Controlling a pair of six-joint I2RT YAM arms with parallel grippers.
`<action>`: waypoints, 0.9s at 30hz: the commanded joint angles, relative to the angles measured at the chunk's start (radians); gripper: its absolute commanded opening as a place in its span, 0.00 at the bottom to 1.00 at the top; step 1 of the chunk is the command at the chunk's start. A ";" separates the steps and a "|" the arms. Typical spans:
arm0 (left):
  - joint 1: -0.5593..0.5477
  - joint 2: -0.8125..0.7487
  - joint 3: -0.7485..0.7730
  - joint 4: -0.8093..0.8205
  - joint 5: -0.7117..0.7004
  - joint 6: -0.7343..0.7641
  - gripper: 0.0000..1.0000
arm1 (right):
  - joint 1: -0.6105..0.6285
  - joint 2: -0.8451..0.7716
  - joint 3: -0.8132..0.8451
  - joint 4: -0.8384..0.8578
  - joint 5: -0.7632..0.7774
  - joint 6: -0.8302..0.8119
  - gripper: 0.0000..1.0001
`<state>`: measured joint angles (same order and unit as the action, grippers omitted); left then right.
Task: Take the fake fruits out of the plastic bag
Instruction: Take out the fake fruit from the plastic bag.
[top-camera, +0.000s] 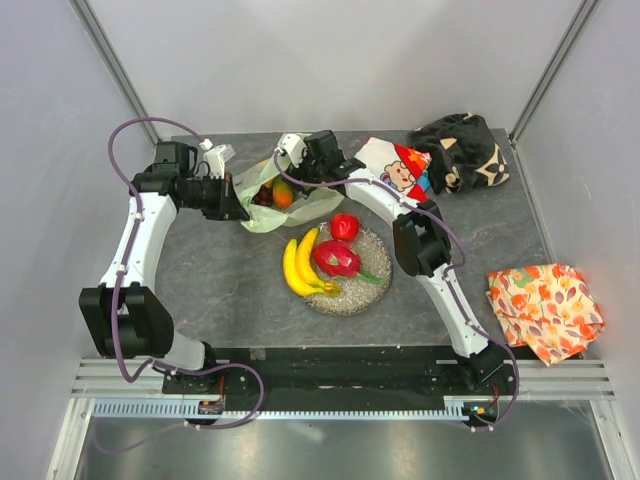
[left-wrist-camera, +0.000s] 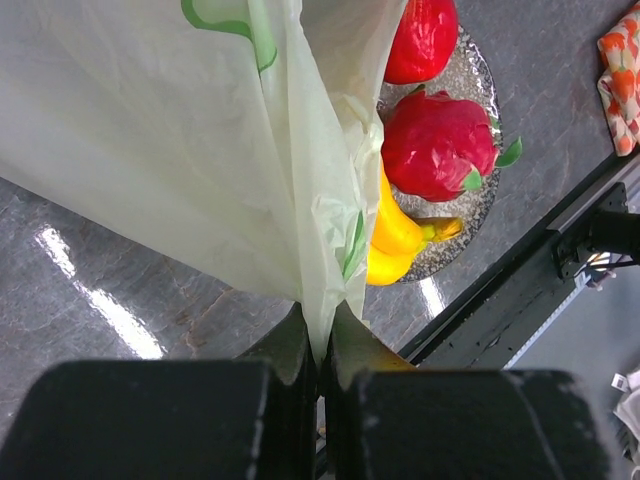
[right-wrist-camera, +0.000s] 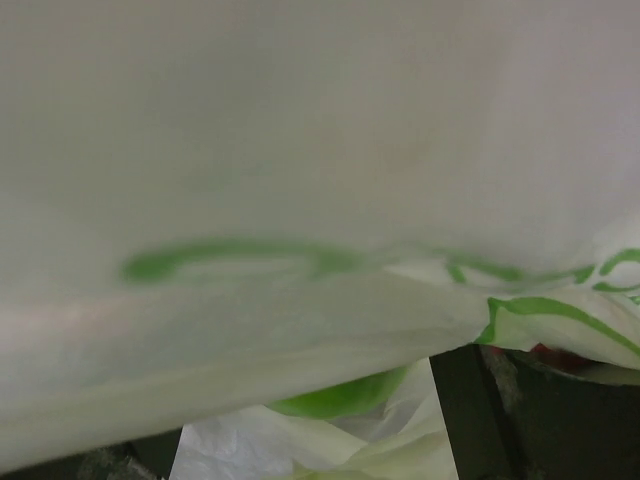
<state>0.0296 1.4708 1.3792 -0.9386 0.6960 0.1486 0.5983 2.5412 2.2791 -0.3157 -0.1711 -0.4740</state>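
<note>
The pale green plastic bag lies at the table's back centre, mouth open, with an orange fruit and dark grapes showing inside. My left gripper is shut on the bag's left edge; in the left wrist view the film is pinched between its fingertips. My right gripper is at the bag's mouth, open. In the right wrist view bag film fills the frame and a green lime lies between the spread fingers. Bananas, a dragon fruit and a red apple lie on the round dish.
A white cartoon-printed cloth and a dark cloth lie at the back right. An orange leaf-patterned cloth lies at the right edge. The black base rail runs along the near edge. The dish is just in front of the bag.
</note>
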 joint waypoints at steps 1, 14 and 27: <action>-0.005 0.003 0.003 0.003 0.040 0.006 0.02 | -0.017 0.031 0.062 0.007 0.056 0.031 0.93; -0.008 0.023 0.009 0.015 0.028 0.005 0.02 | -0.022 -0.031 0.073 -0.016 0.032 0.014 0.49; -0.011 0.074 0.093 0.060 0.042 -0.009 0.01 | -0.018 -0.553 -0.279 -0.063 -0.366 0.274 0.46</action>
<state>0.0238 1.5257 1.3979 -0.9176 0.7097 0.1478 0.5785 2.1773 2.0979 -0.3782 -0.3618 -0.3027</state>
